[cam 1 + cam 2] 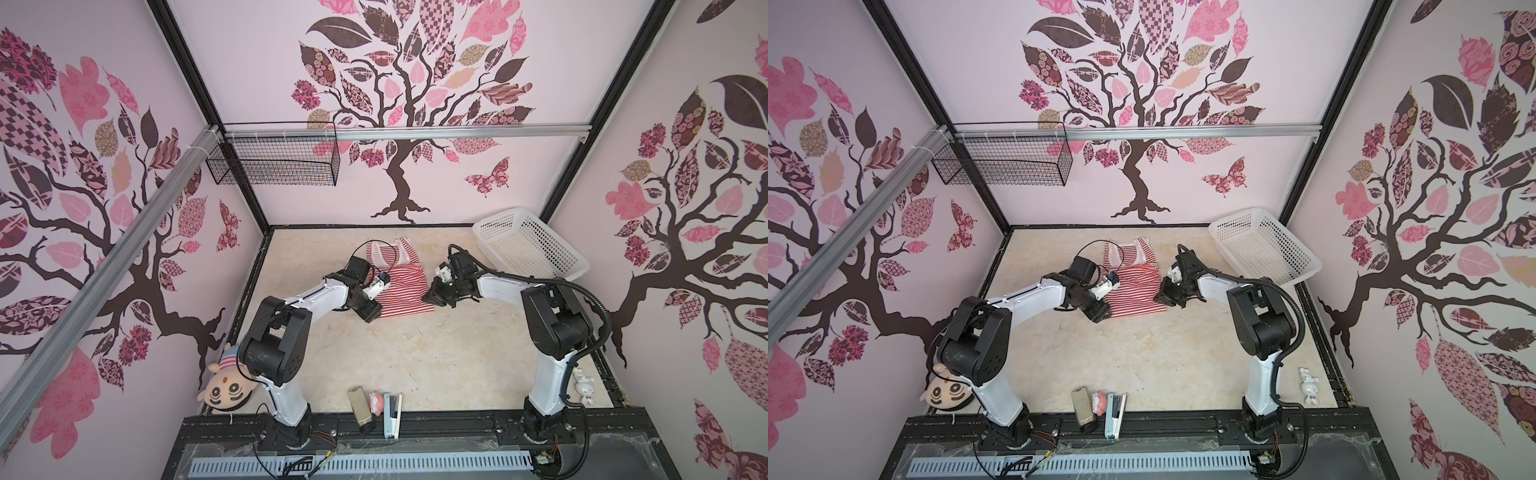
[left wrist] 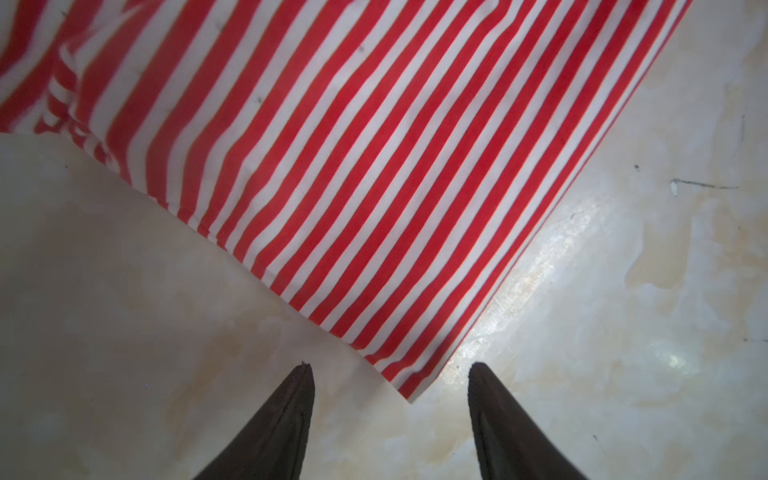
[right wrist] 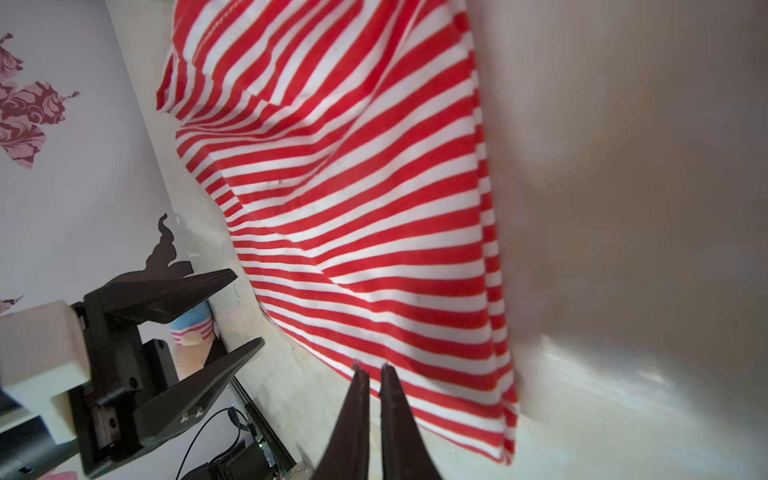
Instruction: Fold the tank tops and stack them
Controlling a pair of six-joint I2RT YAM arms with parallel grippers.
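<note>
Only one tank top [image 1: 401, 286] to see, flat on the table [image 1: 415, 365], far middle, neck end toward the back wall. Not folded yet, with some wrinkles across the middle.

Left gripper [image 2: 390, 368] at the near left corner of the hem, fingers wide apart, holding nothing. Corner of the cloth poking in between them, not pinched. Right gripper [image 3: 374, 365] at the near right corner, fingers squeezed almost together right at the cloth's edge. Cannot tell about any cloth caught in there.

Can go wrong in a few ways from here. Might lift one side only, with the right side pinched and the left side loose, so pulls the cloth crooked and bunches it up. Might come up with nothing on the right, with so little cloth at the tips. Might push the left corner away instead of grabbing it, thin cloth on a smooth table being easy to slide. Might grab just the top layer too, and open the top up like a bag. Best to hold both corners tight before any lift
</note>
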